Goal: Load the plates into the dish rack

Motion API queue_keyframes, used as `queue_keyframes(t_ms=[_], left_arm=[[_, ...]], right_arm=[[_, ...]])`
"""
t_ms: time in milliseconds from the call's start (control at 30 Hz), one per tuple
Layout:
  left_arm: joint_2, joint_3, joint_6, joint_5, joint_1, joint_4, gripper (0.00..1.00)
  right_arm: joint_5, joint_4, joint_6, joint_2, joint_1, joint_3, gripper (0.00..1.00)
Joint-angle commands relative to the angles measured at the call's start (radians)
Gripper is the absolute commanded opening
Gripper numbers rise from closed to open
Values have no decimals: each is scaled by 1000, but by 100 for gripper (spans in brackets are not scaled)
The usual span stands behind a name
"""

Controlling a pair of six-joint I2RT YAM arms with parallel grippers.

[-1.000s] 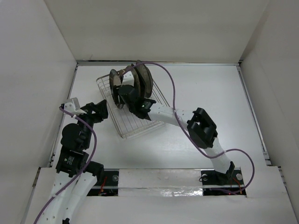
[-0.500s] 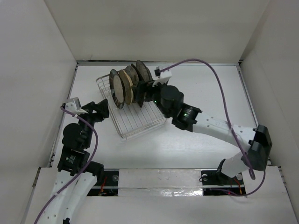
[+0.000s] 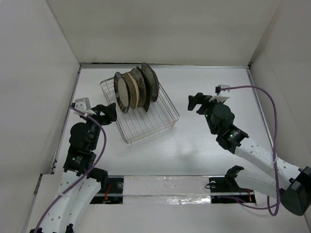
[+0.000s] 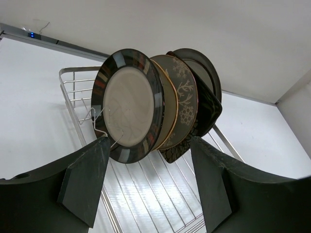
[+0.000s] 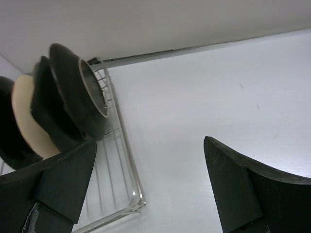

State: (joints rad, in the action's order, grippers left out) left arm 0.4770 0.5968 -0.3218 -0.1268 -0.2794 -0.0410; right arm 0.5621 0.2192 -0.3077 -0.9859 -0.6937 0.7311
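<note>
Several plates stand upright in a row at the far end of the dish rack (image 3: 146, 127). The left wrist view faces them: a dark-rimmed plate with a tan centre (image 4: 129, 104), a tan plate (image 4: 168, 114), a dark plate with white flowers (image 4: 187, 102) and a darker one (image 4: 204, 68) behind. My left gripper (image 3: 110, 112) is open beside the rack's left rim, nothing between its fingers (image 4: 85, 187). My right gripper (image 3: 197, 103) hangs open and empty to the right of the rack. Its view shows the plates' backs (image 5: 77, 97) and the rack's corner (image 5: 131, 189).
White walls enclose the table on three sides. The rack's near half (image 4: 160, 194) holds no plates. The right arm's purple cable (image 3: 269, 116) loops over the right side of the table.
My right arm has pulled back from the plates in the rack to the open table on the right, and its jaws have opened wide. The left arm has barely shifted.
</note>
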Motion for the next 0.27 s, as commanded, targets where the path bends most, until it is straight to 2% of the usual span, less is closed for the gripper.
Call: queue_keyframes(t_ms=[0,233], left_arm=[[14,-8,36,3,6,-74,63],[32,-14,53,-7,6,-82,62]], right_arm=[[-63,51,-47,49,51,-65,96],[-153,91,-74,32,122,-130,95]])
